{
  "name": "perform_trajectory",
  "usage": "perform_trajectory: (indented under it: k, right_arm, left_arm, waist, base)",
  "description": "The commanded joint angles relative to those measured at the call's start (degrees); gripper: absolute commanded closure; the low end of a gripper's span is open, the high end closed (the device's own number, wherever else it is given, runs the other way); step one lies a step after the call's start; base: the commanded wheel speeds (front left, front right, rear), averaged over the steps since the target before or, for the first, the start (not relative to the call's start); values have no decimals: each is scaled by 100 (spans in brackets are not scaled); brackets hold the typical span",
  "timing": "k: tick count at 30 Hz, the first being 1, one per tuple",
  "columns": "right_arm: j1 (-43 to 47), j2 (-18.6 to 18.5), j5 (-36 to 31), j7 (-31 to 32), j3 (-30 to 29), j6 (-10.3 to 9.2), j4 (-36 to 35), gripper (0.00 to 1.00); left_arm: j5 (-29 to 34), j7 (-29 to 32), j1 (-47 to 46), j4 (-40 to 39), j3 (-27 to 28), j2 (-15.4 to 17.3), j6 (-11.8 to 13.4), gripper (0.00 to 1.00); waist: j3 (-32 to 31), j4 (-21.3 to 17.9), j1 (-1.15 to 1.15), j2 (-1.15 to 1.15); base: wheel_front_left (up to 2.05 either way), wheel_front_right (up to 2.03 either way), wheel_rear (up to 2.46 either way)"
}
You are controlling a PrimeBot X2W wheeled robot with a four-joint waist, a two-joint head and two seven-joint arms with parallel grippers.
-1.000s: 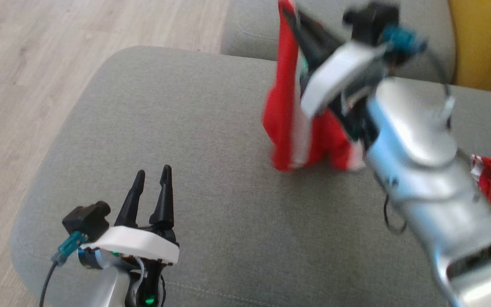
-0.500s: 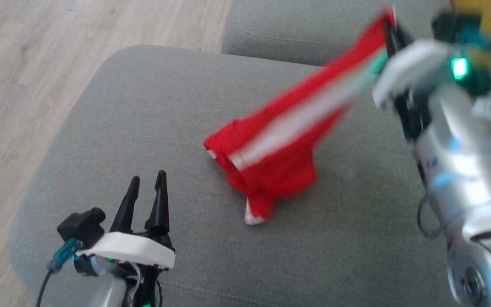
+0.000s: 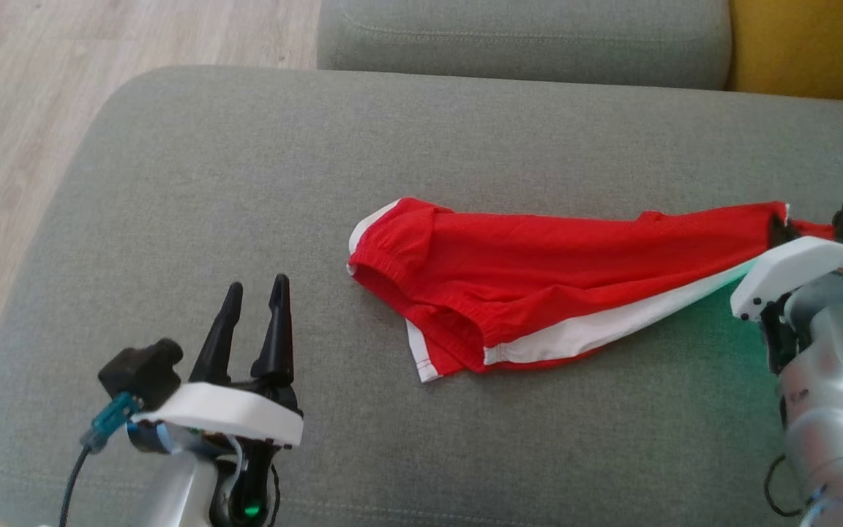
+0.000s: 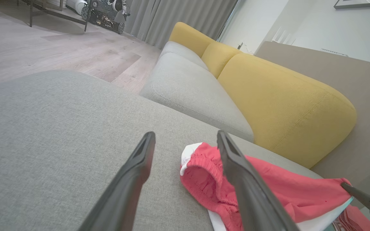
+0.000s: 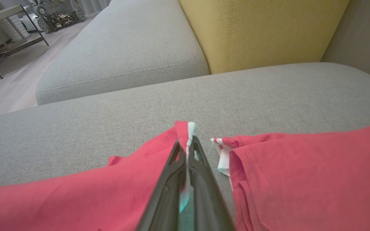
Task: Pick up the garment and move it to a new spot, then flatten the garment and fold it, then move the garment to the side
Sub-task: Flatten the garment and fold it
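The garment [image 3: 538, 271], red shorts with a white side stripe, lies stretched out across the grey seat cushion [image 3: 246, 168], waistband end to the left. My right gripper [image 3: 780, 233] is shut on its right end; in the right wrist view the red and white hem [image 5: 185, 128] is pinched between the closed fingers [image 5: 172, 179]. At the lower left my left gripper [image 3: 257, 287] stands open and holds nothing, a short way left of the waistband. In the left wrist view the waistband [image 4: 201, 173] lies just beyond the right finger [image 4: 236, 166] of the open left gripper [image 4: 185, 136].
A second red cloth [image 5: 300, 179] lies on the cushion right of my right gripper. A yellow backrest [image 3: 809, 44] and another grey cushion [image 3: 524, 29] stand behind. Wooden floor [image 3: 26, 110] lies beyond the cushion's left edge.
My right arm has swung down and to the right, bringing the garment from hanging in the air to lying stretched on the cushion. The head camera has shifted too. The left gripper has moved slightly.
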Motion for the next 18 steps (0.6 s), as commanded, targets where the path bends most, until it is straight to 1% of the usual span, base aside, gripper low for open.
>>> perform_trajectory:
  k: [1, 6, 7, 8, 11, 13, 18]
  right_arm:
    - [-150, 134, -219, 24, -71, -5, -337, 100]
    - [-94, 346, -919, 326, -635, -5, -737, 100]
    - [-94, 374, -1022, 361, -712, -5, -796, 54]
    - [-90, 394, -1122, 392, -785, -5, -847, 0]
    - [-80, 427, -1421, 403, -916, -5, -991, 0]
    - [-107, 435, -1472, 319, -976, -5, -1005, 0]
    - [-184, 439, -1085, -267, -681, -5, -573, 0]
  left_arm:
    - [69, -45, -323, -179, 164, 25, -32, 0]
    - [59, -45, -389, -153, 65, 25, -64, 0]
    - [58, -45, -394, -145, 44, 25, -70, 0]
    - [57, -45, -394, -135, 26, 25, -74, 0]
    - [53, -45, -384, -106, -8, 25, -77, 0]
    - [52, -45, -367, -86, -15, 25, -67, 0]
    - [45, -45, -294, -83, -94, 25, -53, 0]
  waist:
    - [39, -21, 0, 0]
    - [106, 64, 0, 0]
    - [110, 88, 0, 0]
    - [110, 112, 0, 0]
    - [91, 163, 0, 0]
    - [45, 168, 0, 0]
    - [-161, 52, 0, 0]
  base:
    - [0, 0, 0]
    - [0, 0, 0]
    - [0, 0, 0]
    - [0, 0, 0]
    - [0, 0, 0]
    - [0, 0, 0]
    - [0, 0, 0]
